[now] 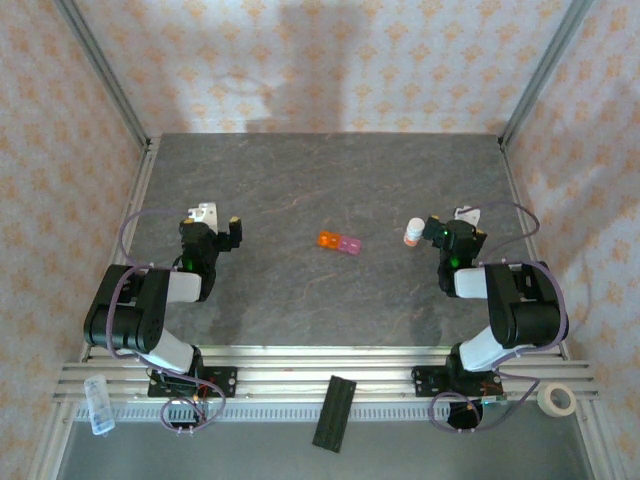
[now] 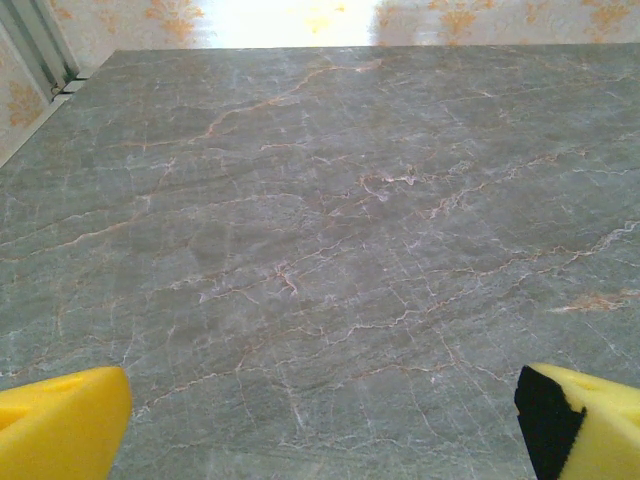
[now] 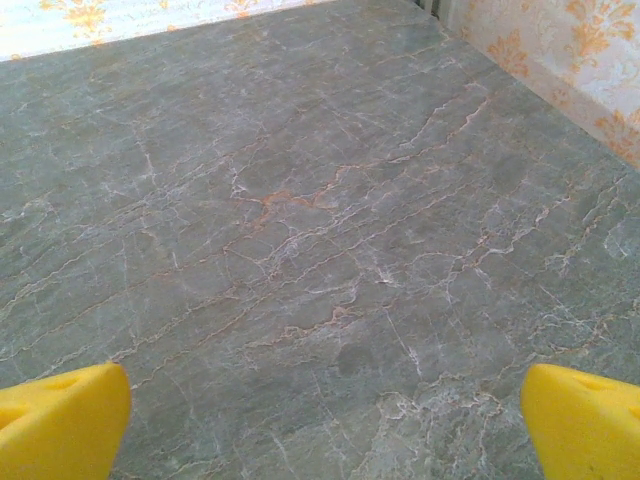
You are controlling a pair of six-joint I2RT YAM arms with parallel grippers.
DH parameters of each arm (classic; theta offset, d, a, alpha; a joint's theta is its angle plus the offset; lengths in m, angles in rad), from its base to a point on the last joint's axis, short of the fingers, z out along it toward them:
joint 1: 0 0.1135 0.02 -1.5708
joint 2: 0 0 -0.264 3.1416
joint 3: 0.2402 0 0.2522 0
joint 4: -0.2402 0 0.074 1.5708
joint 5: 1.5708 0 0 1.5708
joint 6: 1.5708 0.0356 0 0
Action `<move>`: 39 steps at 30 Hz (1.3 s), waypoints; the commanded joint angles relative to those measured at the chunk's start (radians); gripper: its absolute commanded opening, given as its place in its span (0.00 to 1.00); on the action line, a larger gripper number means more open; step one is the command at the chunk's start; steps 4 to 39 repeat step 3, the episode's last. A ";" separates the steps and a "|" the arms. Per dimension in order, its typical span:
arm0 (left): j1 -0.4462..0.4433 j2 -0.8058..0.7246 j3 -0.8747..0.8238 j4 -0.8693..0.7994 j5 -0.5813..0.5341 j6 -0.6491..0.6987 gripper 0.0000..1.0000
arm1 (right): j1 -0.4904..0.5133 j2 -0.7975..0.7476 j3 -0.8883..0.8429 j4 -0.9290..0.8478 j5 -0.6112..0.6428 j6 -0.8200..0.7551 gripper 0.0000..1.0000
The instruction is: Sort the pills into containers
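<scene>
Grey marble-veined table [image 1: 300,190], orange-and-pink containers [image 1: 338,242], white bottle [image 1: 412,233] with orange band, yellow fingertips [image 2: 60,425], cream floral-patterned walls [image 1: 330,60]

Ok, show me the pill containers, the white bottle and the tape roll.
containers [image 1: 338,242]: top view, middle of the strip, where orange meets pink.
white bottle [image 1: 412,233]: top view, middle of its body.
tape roll [image 1: 544,400]: top view, left side of the ring.
</scene>
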 commanded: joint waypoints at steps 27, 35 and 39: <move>0.003 0.000 0.012 -0.006 -0.030 -0.015 1.00 | -0.005 -0.019 0.001 0.018 -0.009 -0.008 1.00; 0.003 0.000 0.012 -0.006 -0.030 -0.015 1.00 | -0.005 -0.019 0.001 0.018 -0.009 -0.008 1.00; 0.003 0.000 0.012 -0.006 -0.030 -0.015 1.00 | -0.005 -0.019 0.001 0.018 -0.009 -0.008 1.00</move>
